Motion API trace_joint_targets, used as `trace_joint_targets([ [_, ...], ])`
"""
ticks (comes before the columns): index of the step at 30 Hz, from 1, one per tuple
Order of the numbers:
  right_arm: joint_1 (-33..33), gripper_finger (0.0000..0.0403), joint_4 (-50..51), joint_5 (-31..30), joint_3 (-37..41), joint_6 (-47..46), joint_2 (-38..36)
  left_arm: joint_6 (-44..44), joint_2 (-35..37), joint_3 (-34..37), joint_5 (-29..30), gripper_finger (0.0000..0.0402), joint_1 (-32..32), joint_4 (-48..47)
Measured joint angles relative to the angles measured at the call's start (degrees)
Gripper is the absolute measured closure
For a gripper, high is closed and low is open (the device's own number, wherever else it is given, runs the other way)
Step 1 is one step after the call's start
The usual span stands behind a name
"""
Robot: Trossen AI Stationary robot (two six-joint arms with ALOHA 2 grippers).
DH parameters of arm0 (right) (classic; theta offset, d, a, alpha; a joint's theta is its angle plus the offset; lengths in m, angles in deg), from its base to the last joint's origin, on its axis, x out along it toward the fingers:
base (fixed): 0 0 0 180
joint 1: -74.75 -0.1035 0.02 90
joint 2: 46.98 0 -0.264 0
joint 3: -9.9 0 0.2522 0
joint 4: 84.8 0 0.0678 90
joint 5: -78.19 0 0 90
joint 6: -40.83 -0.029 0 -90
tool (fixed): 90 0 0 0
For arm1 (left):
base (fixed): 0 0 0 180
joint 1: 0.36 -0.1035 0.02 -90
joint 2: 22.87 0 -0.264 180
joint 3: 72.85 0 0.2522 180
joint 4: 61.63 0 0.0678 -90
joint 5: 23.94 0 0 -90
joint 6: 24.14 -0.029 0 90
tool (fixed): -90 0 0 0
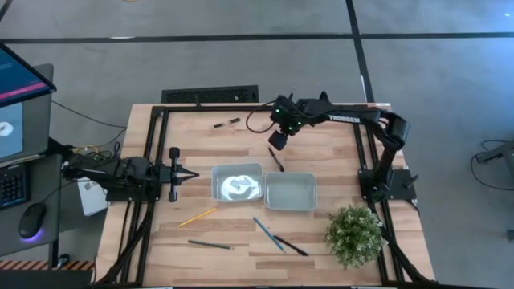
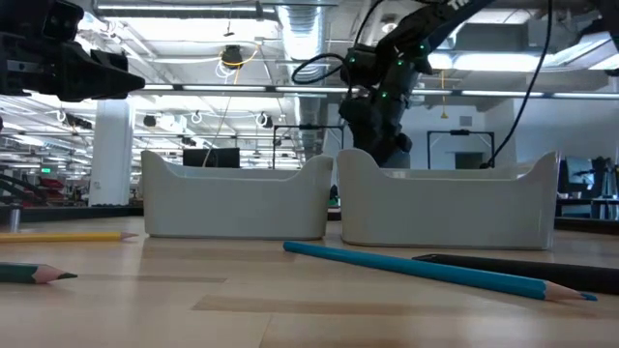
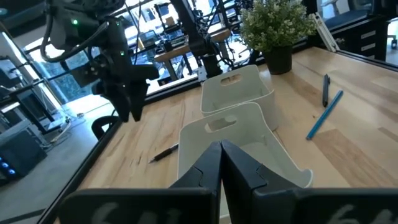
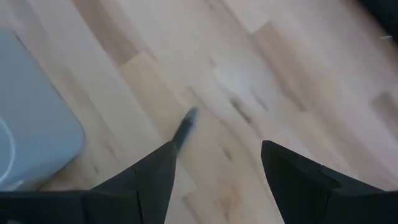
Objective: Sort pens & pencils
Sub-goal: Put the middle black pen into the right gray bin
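Observation:
In the high view, one black pen (image 1: 275,158) lies on the table just beyond the two bins, and my right gripper (image 1: 279,138) hovers over its far end, open. In the right wrist view the pen's end (image 4: 185,129) shows beside one finger, with the gripper (image 4: 217,162) apart from it. A second pen (image 1: 226,123) lies near the far edge and a third (image 1: 289,244) near the front. The yellow pencil (image 1: 197,216), grey-green pencil (image 1: 210,245) and blue pencil (image 1: 267,234) lie flat in front of the bins. My left gripper (image 1: 193,174) waits shut at the left bin's side.
Two pale bins, left (image 1: 237,183) and right (image 1: 291,191), stand side by side mid-table. A potted plant (image 1: 354,233) occupies the near right corner. Black frame rails run along the table's left and right sides. Bare wood lies between the bins and the far edge.

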Motion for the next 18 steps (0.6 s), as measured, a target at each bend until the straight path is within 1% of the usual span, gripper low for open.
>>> trace_joint_targets([
  [12, -2.92, 0.0143, 2.73, 0.64, -1.29, -1.06, 6.30, -0.02, 0.01, -0.02, -0.02, 0.0401, 0.00, -0.24],
  [18, -5.45, 0.0143, 3.35, 0.62, -1.24, -1.41, 6.62, -0.02, 0.00, -0.02, 0.00, 0.0401, 0.00, -0.26],
])
